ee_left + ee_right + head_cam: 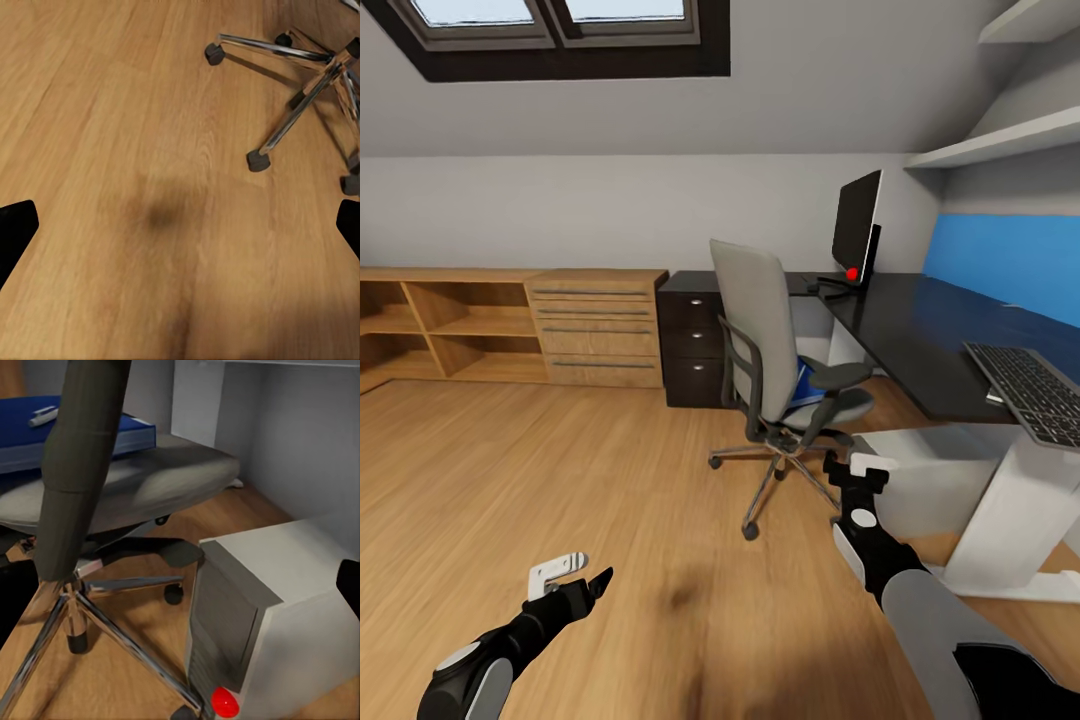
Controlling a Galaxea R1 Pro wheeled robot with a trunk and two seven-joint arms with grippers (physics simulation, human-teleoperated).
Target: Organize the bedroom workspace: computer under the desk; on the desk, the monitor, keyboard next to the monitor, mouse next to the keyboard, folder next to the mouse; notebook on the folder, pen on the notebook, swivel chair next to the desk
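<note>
Nearest me, my left gripper [578,577] hovers low over bare wood floor [560,470], its fingers spread and holding nothing; its wrist view looks down on floorboards and the chrome star base of the chair [307,97]. Further left against the wall stands a light-wood chest [595,327] with open shelves beside it. Centre, the chair [760,330] faces away from me, just beside the desk [920,330], and a blue corner of the folder [803,385] peeks out on its seat. My right gripper [857,470] is raised near the chair's base, fingers apart, empty. Its wrist view gives what the head misses: the folder [67,435] lying flat on the seat with the pen [43,415] on top, and a white computer [270,607] on the floor showing a red dot. On the desk, the monitor [857,225] stands at the far end, the keyboard [1035,390] at the near edge. I can read no writing anywhere.
</note>
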